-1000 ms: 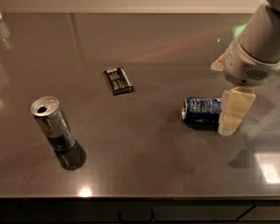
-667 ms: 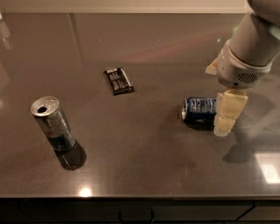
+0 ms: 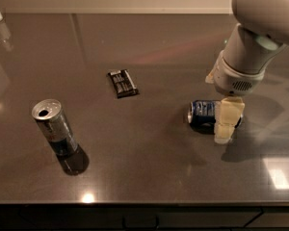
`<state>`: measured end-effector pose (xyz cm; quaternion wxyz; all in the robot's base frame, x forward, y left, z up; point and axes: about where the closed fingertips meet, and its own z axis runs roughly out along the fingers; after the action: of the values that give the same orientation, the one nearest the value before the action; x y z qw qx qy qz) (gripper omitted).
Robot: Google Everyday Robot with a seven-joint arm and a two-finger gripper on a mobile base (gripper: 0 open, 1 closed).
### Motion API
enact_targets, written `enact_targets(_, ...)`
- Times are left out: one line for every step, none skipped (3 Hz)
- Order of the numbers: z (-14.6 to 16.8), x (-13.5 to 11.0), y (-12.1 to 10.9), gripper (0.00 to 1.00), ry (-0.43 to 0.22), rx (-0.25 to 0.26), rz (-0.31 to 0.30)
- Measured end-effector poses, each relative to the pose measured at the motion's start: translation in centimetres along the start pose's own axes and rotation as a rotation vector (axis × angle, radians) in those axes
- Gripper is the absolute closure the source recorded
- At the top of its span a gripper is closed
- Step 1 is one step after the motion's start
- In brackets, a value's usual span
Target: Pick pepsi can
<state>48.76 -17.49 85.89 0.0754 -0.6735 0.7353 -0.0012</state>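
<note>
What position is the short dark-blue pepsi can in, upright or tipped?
Tipped: the short dark-blue pepsi can lies on its side, silver end facing left. The cream end effector is down at its other end.

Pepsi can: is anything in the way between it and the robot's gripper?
No, nothing visible is. The gripper is right at the pepsi can, over its right end. The black packet and the tall silver can are far off to its left.
</note>
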Motion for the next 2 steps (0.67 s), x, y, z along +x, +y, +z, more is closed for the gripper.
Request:
enact_targets(1.21,0.07,-0.04,0.00,0.030,-0.018,-0.008)
enact_targets(1.35,0.07,-0.15,0.00,0.034,-0.019,-0.008)
